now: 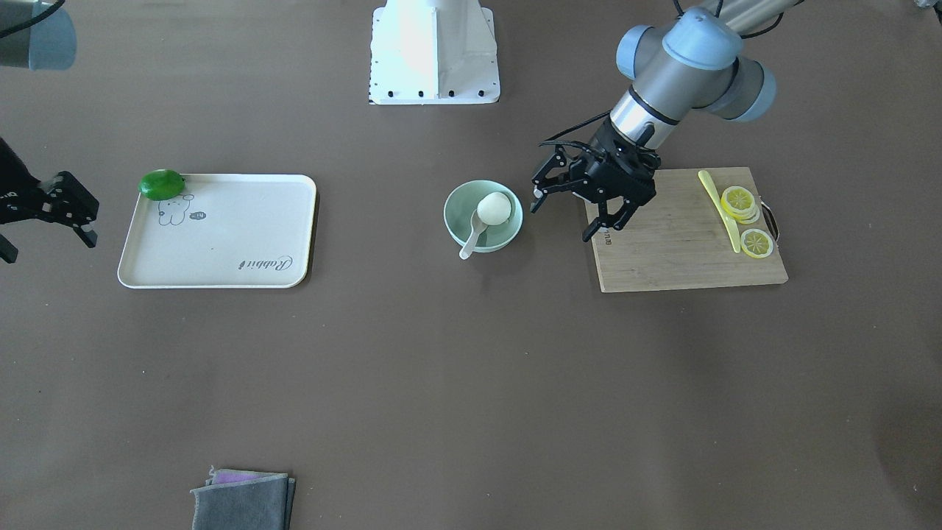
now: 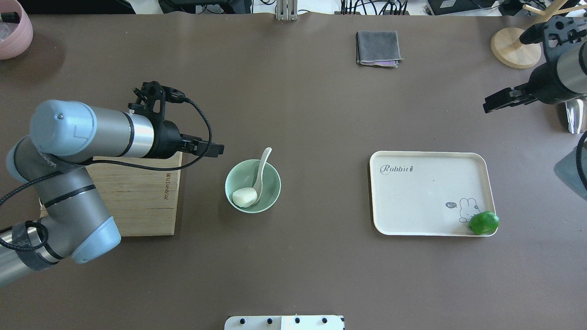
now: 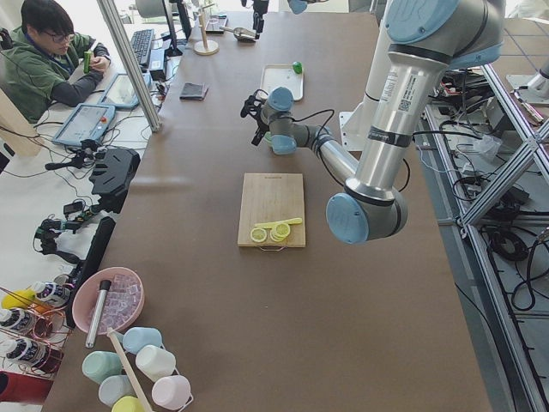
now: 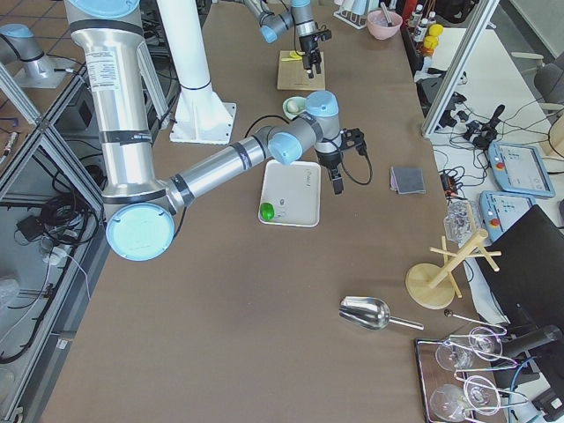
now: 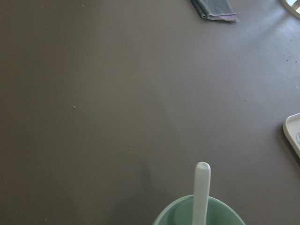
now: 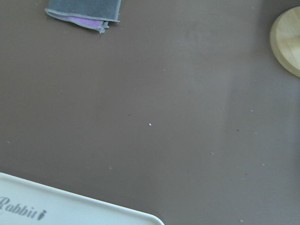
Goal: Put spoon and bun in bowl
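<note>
The spoon (image 1: 471, 239) and bun (image 1: 494, 208) sit in the bowl (image 1: 450, 213). The left claw (image 1: 567, 218), spread and empty, should back away without nudging it.

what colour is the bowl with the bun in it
The bowl is pale mint green, plain with no pattern. It shows best in the overhead exterior view.

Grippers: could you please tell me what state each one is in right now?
Left gripper: open, holding nothing.
Right gripper: open, holding nothing.
</note>
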`<state>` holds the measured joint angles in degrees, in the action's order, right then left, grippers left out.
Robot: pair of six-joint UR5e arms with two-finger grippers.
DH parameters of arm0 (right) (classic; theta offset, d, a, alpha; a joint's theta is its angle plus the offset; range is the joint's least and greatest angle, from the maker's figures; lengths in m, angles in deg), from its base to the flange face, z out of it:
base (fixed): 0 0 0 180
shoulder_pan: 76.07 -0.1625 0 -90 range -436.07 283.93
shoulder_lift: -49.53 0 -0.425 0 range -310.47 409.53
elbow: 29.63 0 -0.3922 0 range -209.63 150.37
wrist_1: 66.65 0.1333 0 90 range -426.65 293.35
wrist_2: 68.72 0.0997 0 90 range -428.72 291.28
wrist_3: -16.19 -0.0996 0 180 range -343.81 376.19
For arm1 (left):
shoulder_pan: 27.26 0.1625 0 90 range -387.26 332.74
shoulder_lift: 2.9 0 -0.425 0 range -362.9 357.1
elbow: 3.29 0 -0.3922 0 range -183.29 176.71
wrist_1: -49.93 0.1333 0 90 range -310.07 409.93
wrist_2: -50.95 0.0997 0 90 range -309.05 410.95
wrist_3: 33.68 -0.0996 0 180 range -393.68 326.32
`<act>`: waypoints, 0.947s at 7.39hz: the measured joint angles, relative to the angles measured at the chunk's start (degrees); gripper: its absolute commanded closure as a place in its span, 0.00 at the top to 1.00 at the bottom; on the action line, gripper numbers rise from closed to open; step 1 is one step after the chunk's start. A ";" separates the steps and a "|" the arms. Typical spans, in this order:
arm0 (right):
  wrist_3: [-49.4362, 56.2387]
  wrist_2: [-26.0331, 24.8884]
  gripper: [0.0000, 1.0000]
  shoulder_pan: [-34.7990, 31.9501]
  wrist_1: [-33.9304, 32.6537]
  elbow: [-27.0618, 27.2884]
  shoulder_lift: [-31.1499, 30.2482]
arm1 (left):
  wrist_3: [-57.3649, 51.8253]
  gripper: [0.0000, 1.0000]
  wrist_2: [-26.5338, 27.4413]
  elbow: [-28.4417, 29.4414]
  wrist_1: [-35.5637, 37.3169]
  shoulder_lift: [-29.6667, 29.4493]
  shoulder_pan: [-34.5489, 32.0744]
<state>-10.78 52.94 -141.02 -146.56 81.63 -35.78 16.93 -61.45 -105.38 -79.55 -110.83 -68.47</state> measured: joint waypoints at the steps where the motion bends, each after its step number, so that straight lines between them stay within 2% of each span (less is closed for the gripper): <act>1: 7.72 3.24 1.00 -4.85 -0.06 -1.23 -2.89 | -6.21 0.97 -5.42 -0.21 1.42 2.97 -4.93; 2: 15.54 6.12 1.00 -9.74 -0.05 -3.12 -5.69 | -13.10 0.97 -10.18 -0.25 2.04 6.54 -9.89; 4: 27.75 10.01 1.00 -18.08 -0.12 -6.25 -10.72 | -26.36 0.97 -16.35 -0.02 2.86 14.15 -19.72; 5: 31.21 10.58 1.00 -20.50 0.03 -6.97 -13.38 | -33.95 0.97 -18.54 0.17 5.55 16.97 -24.91; 7: 34.00 10.60 1.00 -22.17 0.54 -7.90 -17.42 | -51.60 0.98 -20.77 0.57 16.91 19.76 -34.08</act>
<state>23.21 63.54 -163.20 -146.02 73.72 -53.20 -34.67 -82.22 -104.81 -62.64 -91.08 -102.55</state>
